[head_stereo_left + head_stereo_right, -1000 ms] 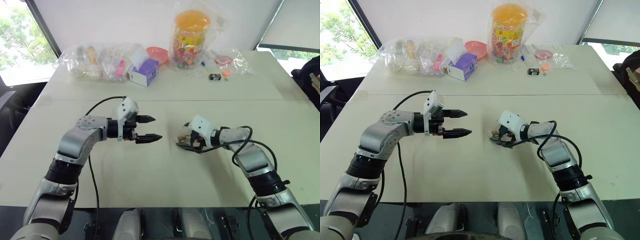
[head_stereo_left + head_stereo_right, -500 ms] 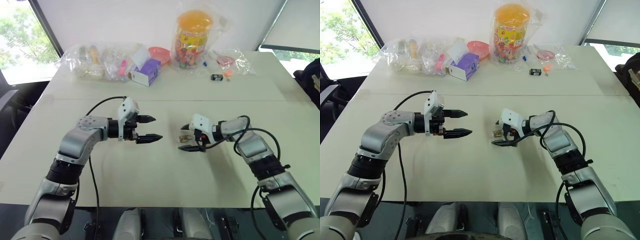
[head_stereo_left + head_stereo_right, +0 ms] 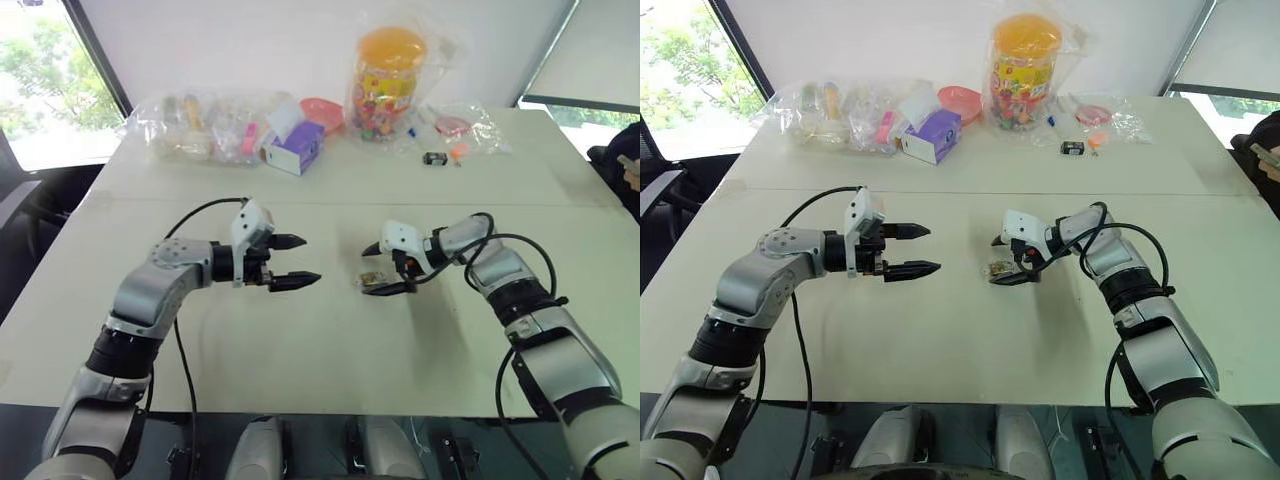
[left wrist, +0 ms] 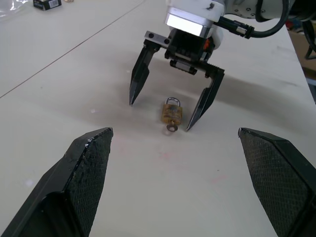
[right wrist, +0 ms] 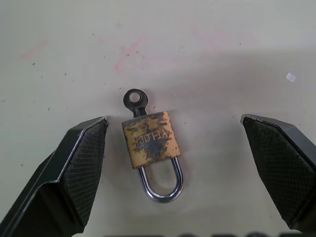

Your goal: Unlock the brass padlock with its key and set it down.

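My right claw (image 4: 168,108) is spread wide, fingers straddling the padlock (image 5: 150,142), which lies flat on the table (image 3: 300,340) untouched, its key (image 5: 136,100) in its base. My left claw (image 3: 296,262) hangs spread and empty nearby.

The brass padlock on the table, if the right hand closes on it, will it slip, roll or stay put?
The brass padlock lies flat on the table, so it probably won't roll. Its small, smooth metal body may slide or pivot between the fingers. The key sticking out of it could catch and twist it.

Pale cream table (image 3: 330,370), white wall (image 3: 250,40) behind, daylit windows (image 3: 50,80) at both far corners.
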`<state>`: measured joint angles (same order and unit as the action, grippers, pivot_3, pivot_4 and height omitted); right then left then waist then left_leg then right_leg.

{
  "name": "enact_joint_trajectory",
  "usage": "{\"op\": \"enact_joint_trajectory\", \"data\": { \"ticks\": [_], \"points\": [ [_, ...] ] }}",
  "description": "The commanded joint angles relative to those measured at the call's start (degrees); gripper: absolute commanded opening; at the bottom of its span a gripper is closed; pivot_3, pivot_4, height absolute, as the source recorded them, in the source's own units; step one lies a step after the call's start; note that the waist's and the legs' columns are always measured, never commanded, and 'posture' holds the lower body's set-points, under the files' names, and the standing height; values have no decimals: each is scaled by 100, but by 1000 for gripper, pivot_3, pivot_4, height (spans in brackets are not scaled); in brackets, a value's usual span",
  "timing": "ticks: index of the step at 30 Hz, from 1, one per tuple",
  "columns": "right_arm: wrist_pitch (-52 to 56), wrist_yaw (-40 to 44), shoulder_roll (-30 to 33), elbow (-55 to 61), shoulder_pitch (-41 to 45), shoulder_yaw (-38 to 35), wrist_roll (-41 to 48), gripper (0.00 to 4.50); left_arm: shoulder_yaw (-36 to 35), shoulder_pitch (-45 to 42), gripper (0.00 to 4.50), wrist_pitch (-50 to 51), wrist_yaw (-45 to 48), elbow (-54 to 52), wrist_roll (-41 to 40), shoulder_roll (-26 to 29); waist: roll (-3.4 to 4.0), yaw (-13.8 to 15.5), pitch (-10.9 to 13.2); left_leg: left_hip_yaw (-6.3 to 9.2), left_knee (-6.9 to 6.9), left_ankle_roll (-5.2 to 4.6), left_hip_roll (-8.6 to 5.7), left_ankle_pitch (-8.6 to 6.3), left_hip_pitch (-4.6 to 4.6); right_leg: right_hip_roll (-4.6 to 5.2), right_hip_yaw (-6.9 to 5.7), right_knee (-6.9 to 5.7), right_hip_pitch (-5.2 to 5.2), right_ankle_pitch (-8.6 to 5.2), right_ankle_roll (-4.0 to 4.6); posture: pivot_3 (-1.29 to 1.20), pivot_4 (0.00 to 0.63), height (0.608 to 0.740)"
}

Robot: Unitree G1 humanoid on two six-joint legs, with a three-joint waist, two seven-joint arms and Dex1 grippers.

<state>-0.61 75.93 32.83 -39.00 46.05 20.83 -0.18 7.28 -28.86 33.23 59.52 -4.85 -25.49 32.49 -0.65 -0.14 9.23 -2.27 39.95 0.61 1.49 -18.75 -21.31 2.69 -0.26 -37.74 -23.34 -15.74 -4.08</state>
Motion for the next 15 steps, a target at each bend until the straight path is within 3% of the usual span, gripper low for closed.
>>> {"op": "enact_joint_trajectory", "data": {
  "ticks": [1,3,10,15],
  "points": [
    [23,48,212,-261,-364,281,-505,4215,-163,-36,4265,-48,-28,-201,-78,24,0,15,-1,0,0,0,0,0,0,0,0,1,0,0,0,0,150,740],
    [74,41,185,-229,-382,264,-492,3663,-151,-63,4265,-64,-11,-162,-66,19,-2,29,-3,0,0,0,0,0,1,1,0,3,1,0,0,0,150,740],
    [331,21,157,152,-570,214,-467,682,-82,-220,4265,-74,47,-39,-32,-17,-12,-14,-14,0,0,0,2,-1,33,4,0,4,33,0,0,0,150,740],
    [210,-313,440,794,-870,136,-639,692,-46,-251,4265,-39,83,-44,-45,-31,-11,-27,-14,1,-5,0,2,-2,34,9,0,5,33,0,1,0,150,740]
  ]
}}
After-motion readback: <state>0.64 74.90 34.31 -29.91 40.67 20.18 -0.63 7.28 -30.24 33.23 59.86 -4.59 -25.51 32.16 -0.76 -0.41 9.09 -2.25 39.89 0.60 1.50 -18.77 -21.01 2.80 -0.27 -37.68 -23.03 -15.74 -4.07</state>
